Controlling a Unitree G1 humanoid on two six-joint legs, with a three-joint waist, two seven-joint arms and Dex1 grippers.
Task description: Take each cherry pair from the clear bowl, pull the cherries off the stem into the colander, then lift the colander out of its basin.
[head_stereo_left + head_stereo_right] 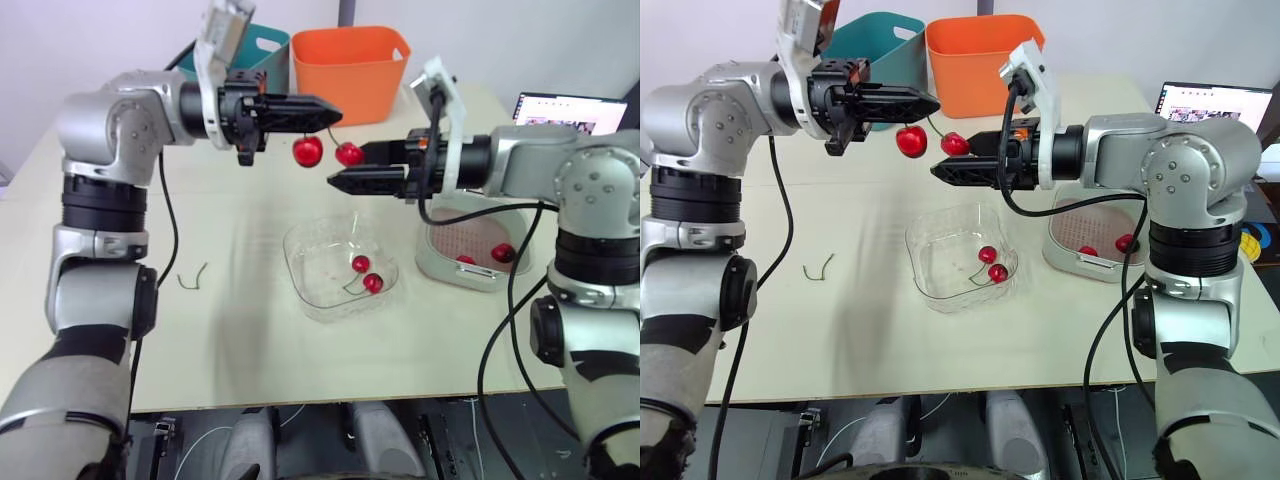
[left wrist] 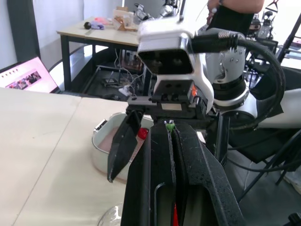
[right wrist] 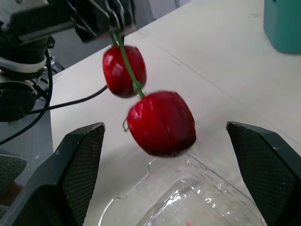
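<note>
While the left hand (image 1: 335, 116) grips the green stem of a cherry pair (image 1: 308, 152) with its fingers pressed together, the two red fruits hang in the upper centre of the frame, above the clear bowl (image 1: 300, 250). The right hand (image 1: 347, 166) reaches in from the right with its fingers spread apart, one on each side of the nearer cherry and not touching it. A second cherry pair (image 1: 372, 283) lies in the bowl at centre. At the right, the colander (image 1: 470, 240) sits in its white basin (image 1: 440, 268) and holds two loose cherries (image 1: 503, 253). A bare stem (image 1: 193, 277) lies on the surface (image 1: 240, 340) at left
</note>
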